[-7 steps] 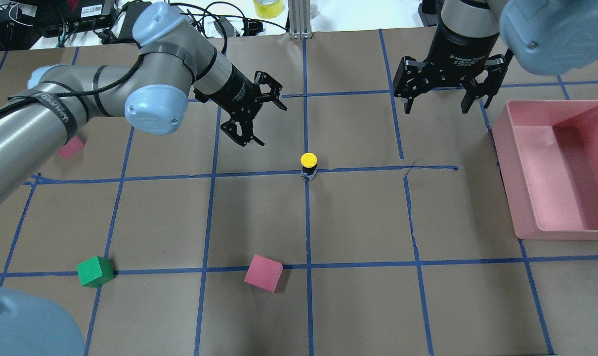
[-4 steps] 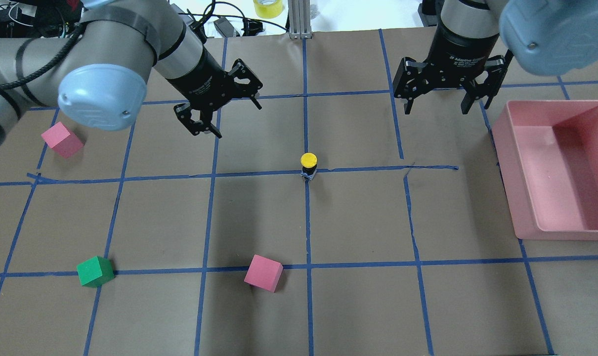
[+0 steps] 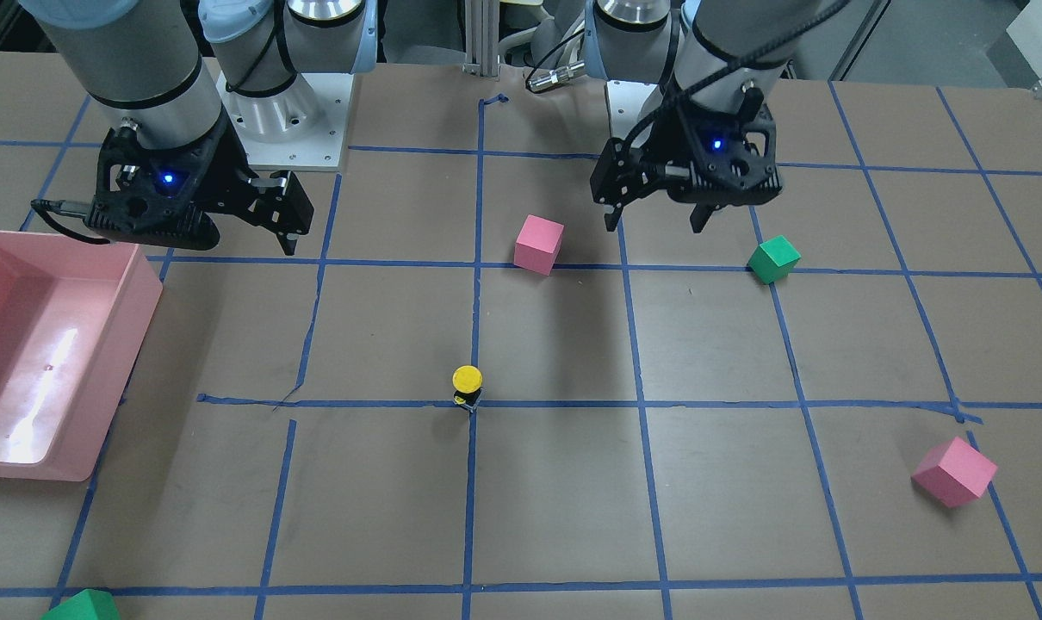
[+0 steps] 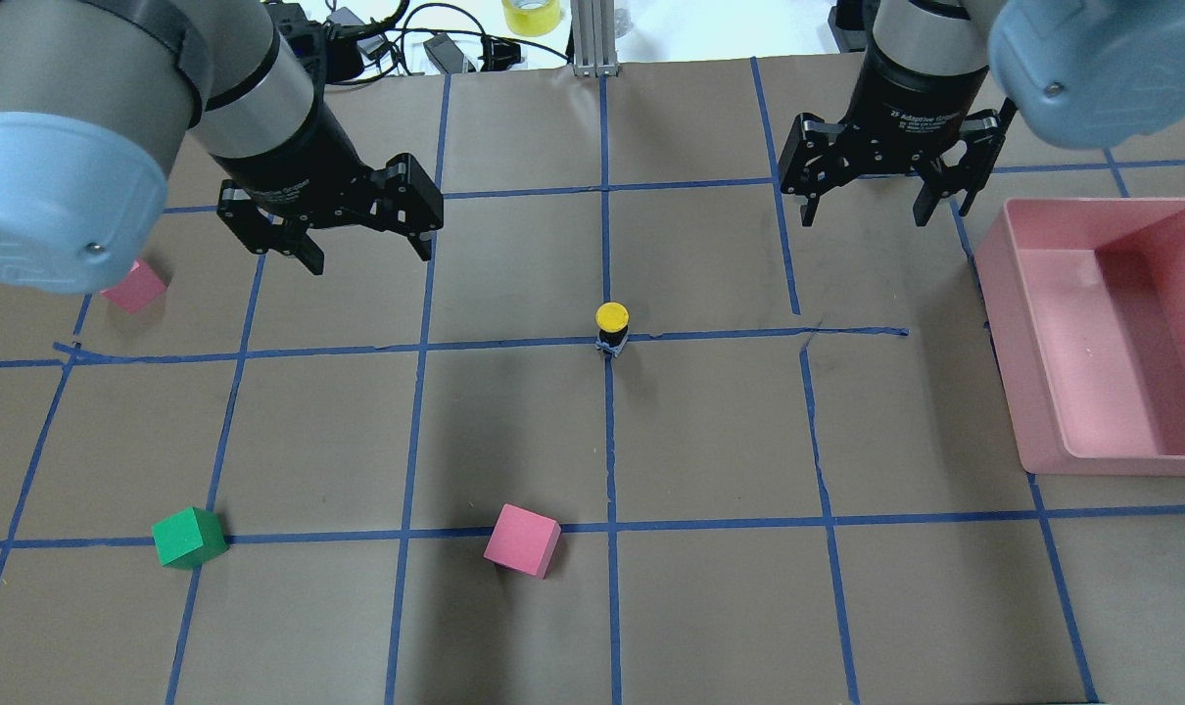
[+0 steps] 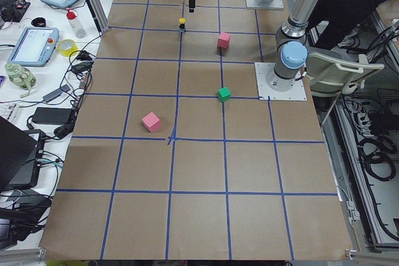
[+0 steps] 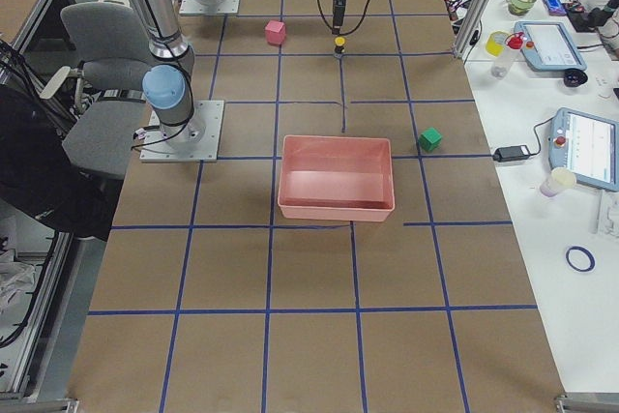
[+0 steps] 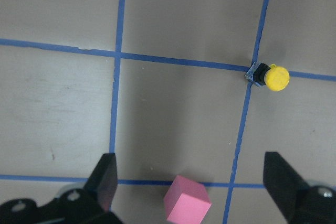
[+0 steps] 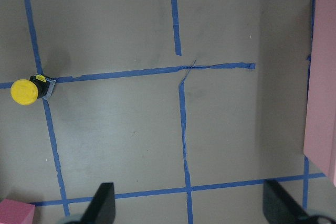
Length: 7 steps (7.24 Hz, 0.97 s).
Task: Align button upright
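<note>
The button [image 4: 612, 328] has a yellow cap, a black body and a pale base. It stands upright, cap on top, on a blue tape crossing at mid-table, and nothing touches it. It also shows in the front view [image 3: 467, 387], the left wrist view [image 7: 270, 77] and the right wrist view [image 8: 29, 90]. My left gripper [image 4: 367, 253] is open and empty, pointing down, well to the button's left and farther back. My right gripper [image 4: 864, 215] is open and empty, hanging to the button's right and farther back.
A pink bin [image 4: 1009, 343] stands at the right edge. One pink cube [image 4: 522, 540] lies near the front centre and another [image 4: 134, 289] at the far left, partly behind my left arm. A green cube [image 4: 189, 538] lies front left. Cables and gear line the far edge.
My left arm has swung left, away from the button, and its gripper has turned to point straight down, still open. The button and the right arm have not moved.
</note>
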Motion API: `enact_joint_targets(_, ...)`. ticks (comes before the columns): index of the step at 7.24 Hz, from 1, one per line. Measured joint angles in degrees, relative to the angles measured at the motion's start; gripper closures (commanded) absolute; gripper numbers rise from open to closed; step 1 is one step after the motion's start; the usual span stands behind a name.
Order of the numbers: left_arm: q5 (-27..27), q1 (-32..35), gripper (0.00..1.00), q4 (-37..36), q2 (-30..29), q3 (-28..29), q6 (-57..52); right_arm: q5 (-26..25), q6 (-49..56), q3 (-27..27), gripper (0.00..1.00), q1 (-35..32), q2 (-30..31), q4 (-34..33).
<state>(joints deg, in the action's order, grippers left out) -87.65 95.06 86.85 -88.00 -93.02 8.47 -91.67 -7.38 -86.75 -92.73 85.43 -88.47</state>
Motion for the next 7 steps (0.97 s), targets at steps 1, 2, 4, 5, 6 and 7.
enact_joint_targets(1, -0.8, 0.0, 0.00, 1.1, 1.4, -0.3, -1.0, 0.0, 0.0, 0.0, 0.01, 0.0, 0.0, 0.0)
enact_joint_targets(2, -0.8, 0.0, 0.00, 1.4, 2.5, -0.4, -3.9, 0.0, 0.0, 0.0, 0.01, 0.0, 0.0, 0.0)
enact_joint_targets(4, -0.6, 0.0, 0.00, 1.1, 3.6, -0.8, -8.5, 0.0, 0.1, 0.0, 0.06, 0.0, 0.0, 0.0)
enact_joint_targets(5, -0.7, -0.1, 0.00, 0.9, 3.6, -0.8, -9.4, 0.1, 0.0, 0.0, 0.10, 0.0, 0.0, -0.1)
enact_joint_targets(6, -0.9, -0.4, 0.00, 0.7, 3.3, -0.6, -10.1, 0.4, -0.1, 0.0, 0.05, 0.0, 0.0, -0.8)
enact_joint_targets(7, -0.9, -0.8, 0.00, 0.2, 2.4, 0.7, -10.2, 0.6, 0.0, 0.0, 0.03, 0.0, -0.1, -1.9)
